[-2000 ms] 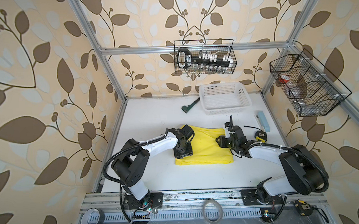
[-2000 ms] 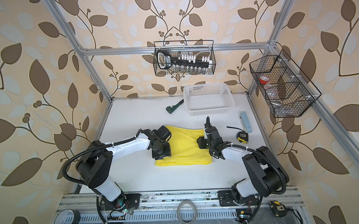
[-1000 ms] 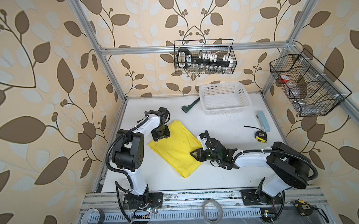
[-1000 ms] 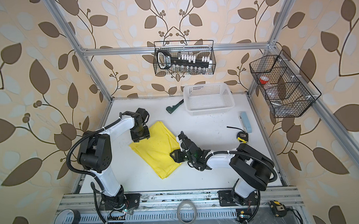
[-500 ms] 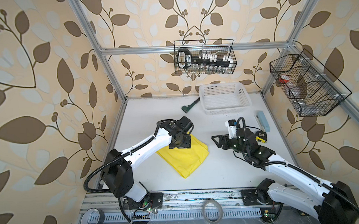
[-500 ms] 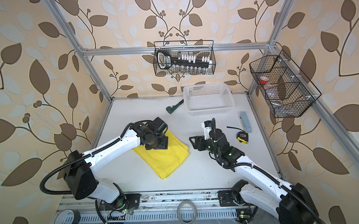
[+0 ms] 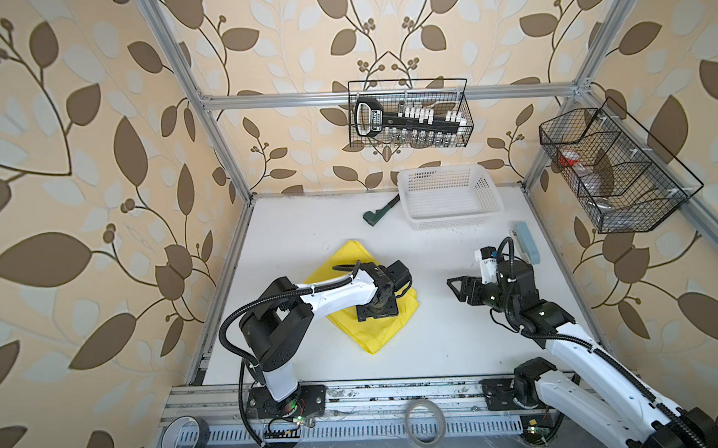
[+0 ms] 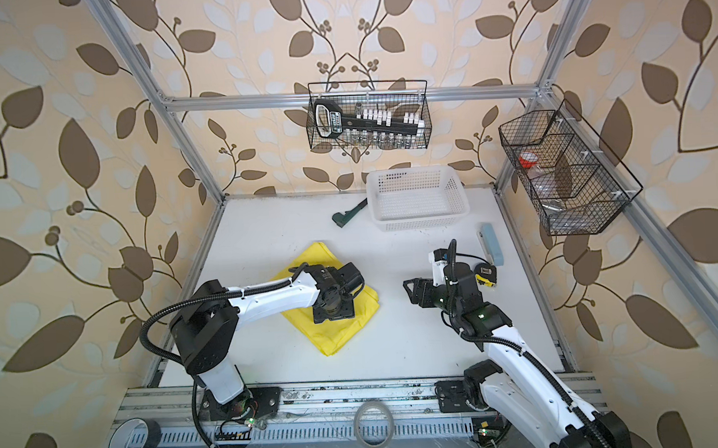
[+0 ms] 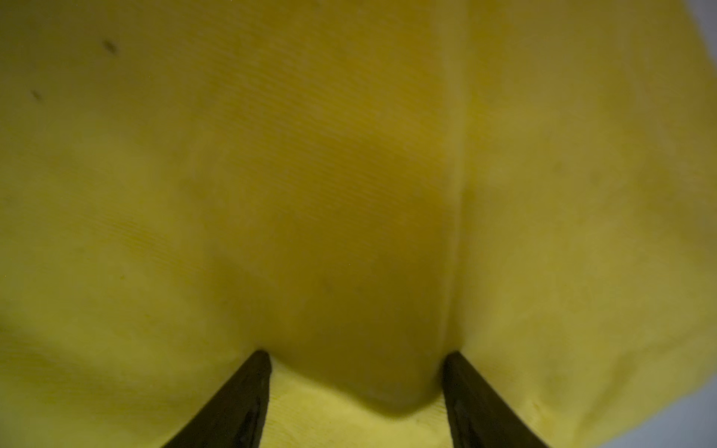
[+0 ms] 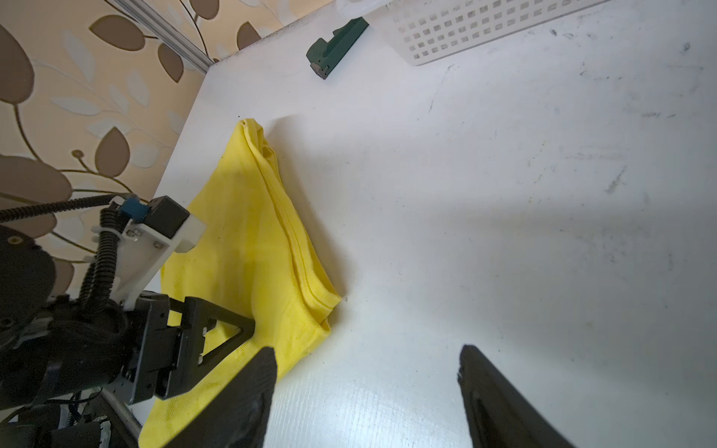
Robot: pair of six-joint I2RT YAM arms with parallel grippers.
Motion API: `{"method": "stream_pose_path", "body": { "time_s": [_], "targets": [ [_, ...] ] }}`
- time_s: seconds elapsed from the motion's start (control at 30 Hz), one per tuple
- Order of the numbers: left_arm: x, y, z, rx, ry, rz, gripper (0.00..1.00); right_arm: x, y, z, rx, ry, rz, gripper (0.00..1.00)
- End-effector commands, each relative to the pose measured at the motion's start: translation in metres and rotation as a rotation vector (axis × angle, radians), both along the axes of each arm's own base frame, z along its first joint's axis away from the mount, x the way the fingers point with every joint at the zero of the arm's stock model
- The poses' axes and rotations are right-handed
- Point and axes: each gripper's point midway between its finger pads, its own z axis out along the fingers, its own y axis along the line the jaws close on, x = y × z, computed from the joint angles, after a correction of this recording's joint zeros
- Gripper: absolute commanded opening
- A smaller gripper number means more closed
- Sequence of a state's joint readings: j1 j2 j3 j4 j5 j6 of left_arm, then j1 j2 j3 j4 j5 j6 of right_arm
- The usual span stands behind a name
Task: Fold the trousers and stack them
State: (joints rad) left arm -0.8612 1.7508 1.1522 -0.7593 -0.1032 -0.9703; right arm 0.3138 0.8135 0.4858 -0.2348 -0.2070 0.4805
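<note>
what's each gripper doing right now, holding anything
left gripper: open, tips resting on the yellow trousers, gripping nothing
right gripper: open, empty

Top views: mounted high above the front edge of the bench (image 7: 437, 334), looking down toward its back edge, far enough to take in the whole bench; near-identical coverage in both. Left wrist: almost against the trousers (image 9: 310, 174), facing straight onto the fabric. Right wrist: low over the bench's right half, facing its back-left corner; trousers and basket (image 10: 465, 35) shared with both top views.
</note>
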Motion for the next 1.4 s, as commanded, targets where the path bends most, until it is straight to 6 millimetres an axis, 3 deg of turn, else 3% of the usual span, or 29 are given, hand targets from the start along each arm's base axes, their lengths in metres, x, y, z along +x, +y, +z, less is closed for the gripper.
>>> {"method": "stream_pose_path", "body": {
  "time_s": [0.0,0.23,0.47,0.6,0.8,0.93,1.13,1.37],
  "targets": [
    [0.023,0.029,-0.03,0.054,0.0,0.163,0.7,-0.007,0.001,-0.005,-0.004,0.014,0.026,0.75],
    [0.078,0.062,-0.049,0.042,0.043,0.244,0.69,-0.011,0.0,-0.007,-0.001,0.02,0.025,0.75],
    [0.157,0.129,-0.04,0.087,0.009,0.285,0.69,-0.012,-0.001,-0.01,-0.003,0.026,0.019,0.75],
    [0.192,0.165,-0.043,0.093,0.032,0.304,0.7,-0.01,-0.001,-0.013,-0.007,0.035,0.017,0.75],
    [0.241,0.202,-0.036,0.068,0.005,0.356,0.7,-0.007,0.0,-0.014,-0.009,0.043,0.018,0.75],
    [0.274,0.212,-0.036,0.033,-0.02,0.359,0.7,-0.005,0.001,-0.015,-0.007,0.047,0.017,0.75],
    [0.323,0.207,-0.024,-0.039,-0.13,0.332,0.7,0.0,0.003,-0.012,0.0,0.043,0.016,0.76],
    [0.354,0.195,0.008,-0.161,-0.267,0.354,0.7,0.005,0.003,-0.015,-0.023,0.05,0.021,0.76]
  ]
}}
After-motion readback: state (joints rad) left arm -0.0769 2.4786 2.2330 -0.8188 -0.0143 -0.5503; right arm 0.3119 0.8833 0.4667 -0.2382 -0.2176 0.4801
